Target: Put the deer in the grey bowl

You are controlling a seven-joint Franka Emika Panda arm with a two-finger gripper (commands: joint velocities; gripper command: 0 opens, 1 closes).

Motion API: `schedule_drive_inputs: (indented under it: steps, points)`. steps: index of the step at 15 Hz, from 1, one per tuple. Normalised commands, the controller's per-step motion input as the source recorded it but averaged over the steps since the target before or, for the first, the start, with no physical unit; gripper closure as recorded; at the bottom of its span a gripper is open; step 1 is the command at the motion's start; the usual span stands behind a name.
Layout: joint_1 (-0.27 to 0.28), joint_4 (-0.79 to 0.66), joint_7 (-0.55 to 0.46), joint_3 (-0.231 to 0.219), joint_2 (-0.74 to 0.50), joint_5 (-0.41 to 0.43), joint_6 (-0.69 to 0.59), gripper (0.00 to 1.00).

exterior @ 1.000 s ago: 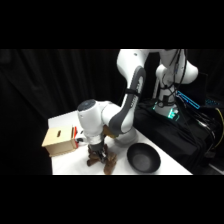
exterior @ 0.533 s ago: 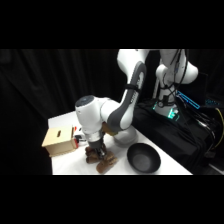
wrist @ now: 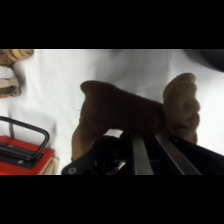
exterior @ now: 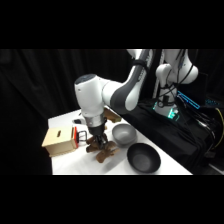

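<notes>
From the side, my claw [exterior: 98,142] comes straight down over the white desk [exterior: 67,165] and sits right on the deer [exterior: 103,151], a dark brown lump at the desk's near middle. The grey bowl [exterior: 123,132] stands just beside the deer toward the back, and the larger black bowl [exterior: 143,158] lies next to it nearer the front. A tan box [exterior: 59,141] with a red part rests on the other side of my claw.

Through my wrist, the deer [wrist: 120,117] fills the centre, directly ahead of my fingers [wrist: 140,156], which reach into its brown body. My claw is clenched on it. A red item with a black handle [wrist: 22,145] lies at the lower left.
</notes>
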Motion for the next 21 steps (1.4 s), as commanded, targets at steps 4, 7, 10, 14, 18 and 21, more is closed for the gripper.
schedule_drive_inputs:
  steps: [4, 7, 10, 14, 18, 21]
  points:
    - [0.044, -0.59, 0.15, -0.071, -0.59, -0.098, 0.05, 0.93]
    - [-0.013, -0.56, 0.09, -0.054, -0.5, -0.062, 0.13, 0.94]
    - [-0.046, -0.51, 0.04, -0.031, -0.4, -0.023, 0.2, 0.94]
    - [-0.054, -0.4, 0.01, -0.02, -0.27, 0.008, 0.23, 0.94]
    - [-0.06, -0.29, -0.03, -0.01, -0.18, 0.046, 0.2, 0.95]
    - [-0.041, -0.19, -0.05, 0.007, -0.12, 0.055, 0.16, 0.65]
